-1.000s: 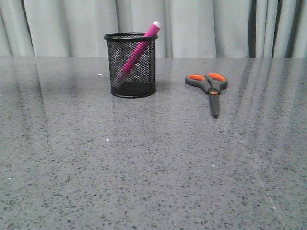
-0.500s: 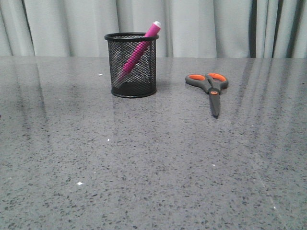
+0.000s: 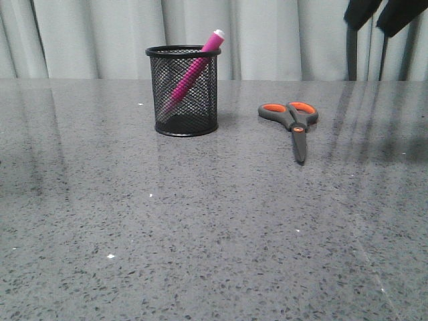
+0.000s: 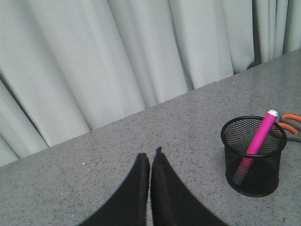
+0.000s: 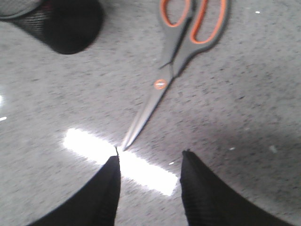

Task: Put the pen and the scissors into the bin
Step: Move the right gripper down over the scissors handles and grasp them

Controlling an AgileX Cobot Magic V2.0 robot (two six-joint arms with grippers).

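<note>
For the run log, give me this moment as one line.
pen: leaning in bin | scissors: flat on table, right of bin | left gripper: shut, empty | right gripper: open, in the air right of scissors

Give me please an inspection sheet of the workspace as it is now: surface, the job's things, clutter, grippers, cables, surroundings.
Surface: grey speckled table, glossy, with reflections and a bright glare patch in the right wrist view.
Pen: the pen stands tilted inside the bin, its white tip above the rim.
Scissors: the scissors lie flat on the table, apart from the bin, blades closed, handles toward the curtain.
Clutter: nothing seen.
Left gripper: the left gripper is shut, empty, above the table, off to one side of the bin.
Right gripper: the right gripper is open, empty, above the table to the right of the scissors.
Cables: nothing seen.
Surroundings: pale pleated curtain behind the table.
</note>
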